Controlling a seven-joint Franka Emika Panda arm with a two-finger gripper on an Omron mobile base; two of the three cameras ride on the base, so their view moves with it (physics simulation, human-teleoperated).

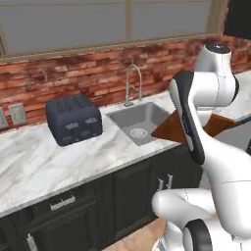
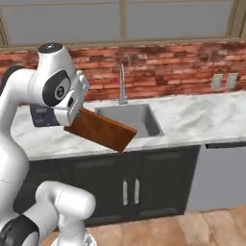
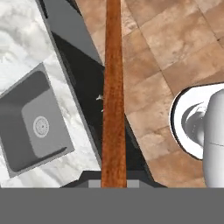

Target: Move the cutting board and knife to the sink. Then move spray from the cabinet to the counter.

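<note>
My gripper (image 2: 77,119) is shut on one edge of the cutting board (image 2: 103,130), a reddish-brown wooden slab. The board hangs tilted in the air over the counter's front edge, just left of the sink (image 2: 144,120) in the right base view. Along the hand view the cutting board (image 3: 113,87) runs edge-on up the middle from my gripper (image 3: 113,183), with the sink (image 3: 22,144) to its left. In the left base view my arm covers only the middle of the cutting board (image 1: 167,128). The sink (image 1: 142,113) basin holds nothing. The white marble counter (image 1: 49,157) spans both sides. The knife and spray are out of view.
A dark toaster (image 1: 73,120) stands on the counter left of the sink. A curved faucet (image 1: 131,83) rises behind the basin against the brick wall. Dark cupboard doors (image 2: 129,182) sit below, and a grey appliance front (image 2: 221,173) is at the right.
</note>
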